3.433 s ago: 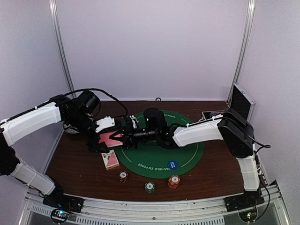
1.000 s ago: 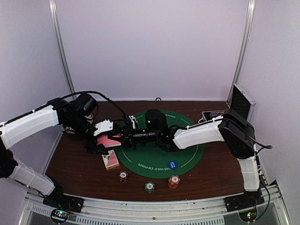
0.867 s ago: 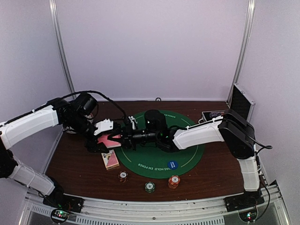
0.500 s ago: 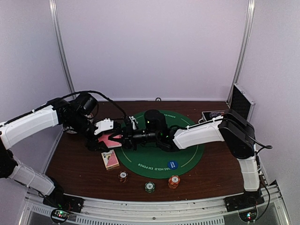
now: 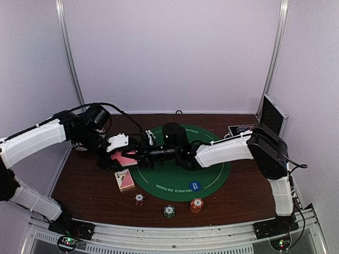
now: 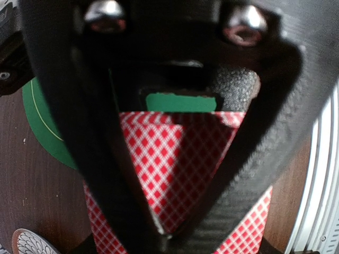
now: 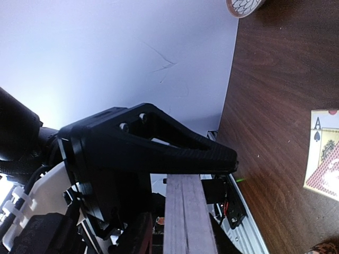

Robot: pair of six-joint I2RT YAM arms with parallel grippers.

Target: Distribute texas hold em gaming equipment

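My left gripper (image 5: 126,157) is shut on a small stack of pink-backed playing cards (image 5: 125,158), held above the table's left side. In the left wrist view the checked card backs (image 6: 175,159) fill the space between the closed fingertips (image 6: 161,233). My right gripper (image 5: 142,155) reaches in from the right and meets the same cards. In the right wrist view the stack (image 7: 185,206) appears edge-on between its fingers (image 7: 183,241), and their contact is unclear. More cards (image 5: 124,180) lie on the table, an ace (image 7: 324,142) face up. Striped chips (image 5: 139,199) (image 5: 169,211) (image 5: 196,205) sit near the front.
The round green felt mat (image 5: 212,172) lies mid-table under my right arm, with a blue disc (image 5: 194,186) on it. A black-and-silver case (image 5: 271,114) stands open at the back right. A patterned bowl lies at the far left. The table's front rail (image 5: 175,233) is close.
My left gripper has closed on the pink cards. Both grippers and the cards have stayed above the cards lying on the table.
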